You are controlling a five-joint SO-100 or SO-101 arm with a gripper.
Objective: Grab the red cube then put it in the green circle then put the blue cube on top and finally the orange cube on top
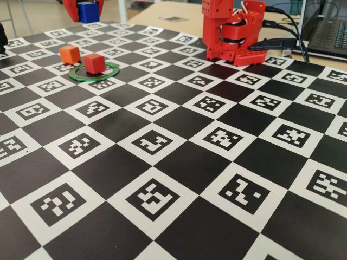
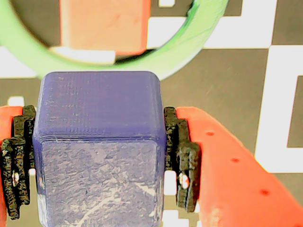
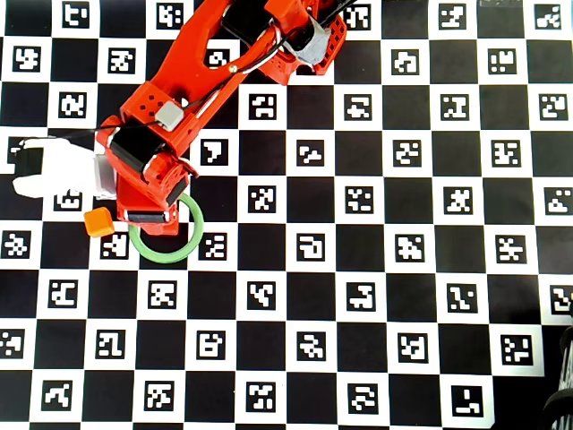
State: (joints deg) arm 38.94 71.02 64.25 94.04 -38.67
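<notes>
In the fixed view, the orange cube [image 1: 69, 53] is seen at far left on the checkered marker board [image 1: 179, 162], just outside the green circle [image 1: 111, 74]. Immediately to its right, the red cube [image 1: 94, 63] is set inside that thin flat ring, resting on the board.

The blue cube [image 1: 87, 11] is held in the air at the far edge, above and beyond the ring, by the gripper [image 1: 85, 12]. In the wrist view the jaws are clamped on the blue cube [image 2: 99, 146], with the black ridged pads [image 2: 182, 158] pressed against its two sides.

The cube's faces are matte with fine printed layer lines, and its edges are rounded. The red arm base [image 1: 233, 30] stands further right.
</notes>
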